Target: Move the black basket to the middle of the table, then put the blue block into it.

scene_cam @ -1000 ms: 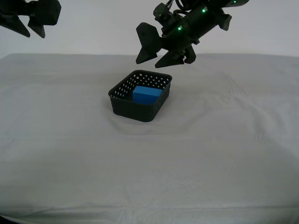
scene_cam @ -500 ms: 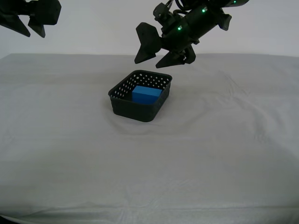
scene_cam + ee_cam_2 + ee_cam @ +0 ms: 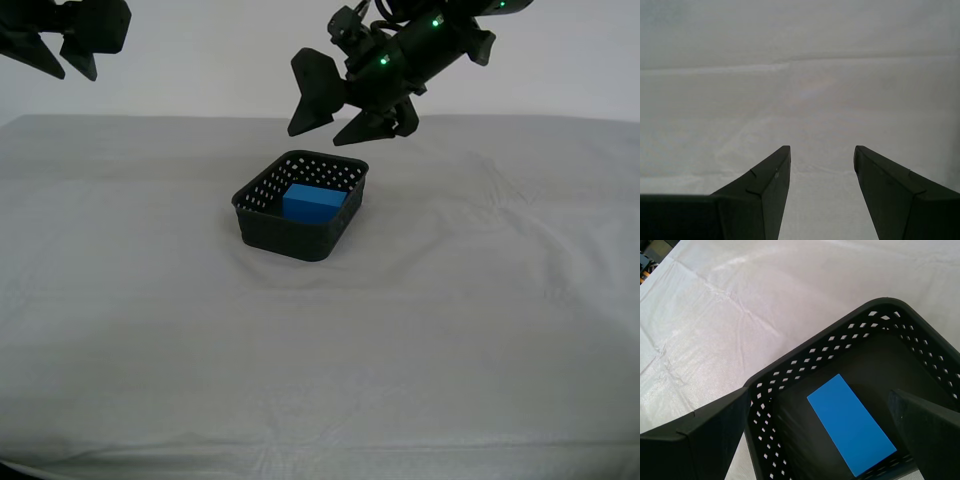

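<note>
The black basket (image 3: 288,232) stands near the middle of the table (image 3: 460,310), which is covered in pale cloth. The blue block (image 3: 313,203) lies flat inside the basket. My first gripper (image 3: 323,130) hangs open and empty just above the basket's far rim. Its wrist view looks down into the basket (image 3: 805,360) at the blue block (image 3: 850,422), with the first gripper (image 3: 819,392) spread wide. My second gripper (image 3: 72,70) is raised at the exterior view's top left, far from the basket. It (image 3: 821,150) is open and empty over bare cloth.
Wrinkled cloth lies all around the basket. The table's far edge meets a plain pale wall (image 3: 200,60). The near edge runs along the bottom of the exterior view.
My first gripper has risen very slightly above the basket. The basket, the blue block and my second gripper have not moved.
</note>
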